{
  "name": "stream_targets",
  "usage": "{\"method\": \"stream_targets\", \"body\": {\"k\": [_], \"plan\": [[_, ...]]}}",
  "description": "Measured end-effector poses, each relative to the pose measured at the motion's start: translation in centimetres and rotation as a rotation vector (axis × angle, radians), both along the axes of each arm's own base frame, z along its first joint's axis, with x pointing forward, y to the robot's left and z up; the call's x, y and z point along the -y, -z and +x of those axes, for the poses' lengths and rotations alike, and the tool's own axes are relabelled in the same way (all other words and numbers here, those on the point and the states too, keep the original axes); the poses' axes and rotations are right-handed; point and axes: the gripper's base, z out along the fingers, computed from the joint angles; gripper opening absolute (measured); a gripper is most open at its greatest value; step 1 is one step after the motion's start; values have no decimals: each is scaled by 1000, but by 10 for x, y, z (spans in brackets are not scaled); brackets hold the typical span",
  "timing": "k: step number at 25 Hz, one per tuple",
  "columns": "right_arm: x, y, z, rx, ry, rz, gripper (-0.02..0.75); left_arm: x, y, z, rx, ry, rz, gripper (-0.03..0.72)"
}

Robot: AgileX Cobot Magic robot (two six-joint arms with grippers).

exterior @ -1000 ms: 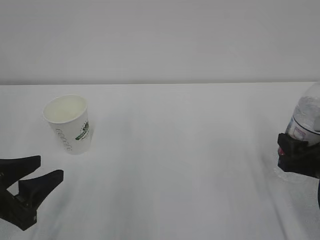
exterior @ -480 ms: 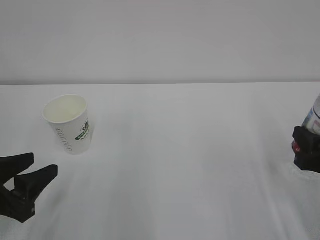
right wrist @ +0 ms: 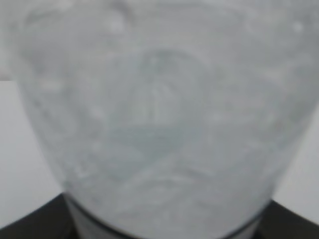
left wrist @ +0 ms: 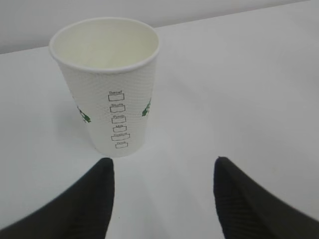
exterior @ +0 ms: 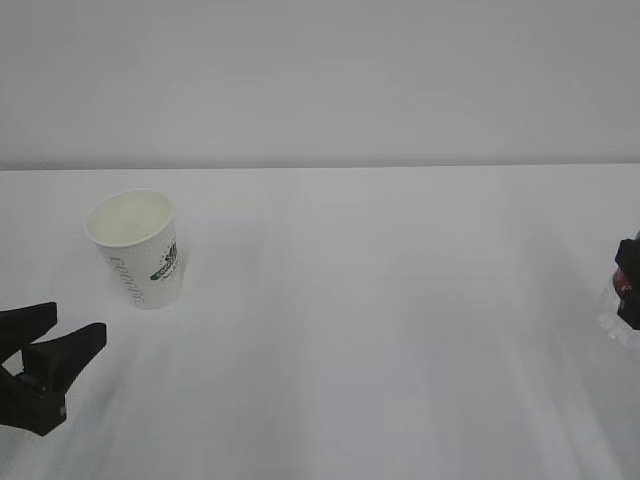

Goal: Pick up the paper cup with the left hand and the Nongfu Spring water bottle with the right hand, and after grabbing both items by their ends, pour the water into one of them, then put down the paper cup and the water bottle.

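Cup (exterior: pixel 137 247): upright on the white worktop (exterior: pixel 380 330), left side, released.
Left end effector (exterior: pixel 62 345): fingers spread wide, empty, just in front of the cup.
Bottle (right wrist: pixel 159 119): fills the right wrist view, blurred.
Right end effector (exterior: pixel 630 285): at the right edge, clamped around the bottle.

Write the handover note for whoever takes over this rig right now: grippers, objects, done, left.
Left gripper: open, empty, just short of the paper cup.
Right gripper: closed on the Nongfu Spring water bottle, almost out of the exterior view at the right edge.
Paper cup: upright on the white table, left side.
Done: bottle gripped.
Left: grip the cup, pour, put both down.
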Motion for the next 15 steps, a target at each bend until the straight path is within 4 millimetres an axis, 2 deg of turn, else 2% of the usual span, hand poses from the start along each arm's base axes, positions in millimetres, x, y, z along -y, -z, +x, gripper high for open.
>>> {"method": "stream_targets", "body": {"k": [10,13,15], "plan": [[-1,1,1,-35,-16,-14,411,-1,0,0,0,-9,-1,477],[-3,-3,6,-15,-40,-25,411,-1,-2,6,14,-27,-7,515],[-4,-5,7,-7,-48,-29,411,0,-3,11,25,-30,-10,567]]}}
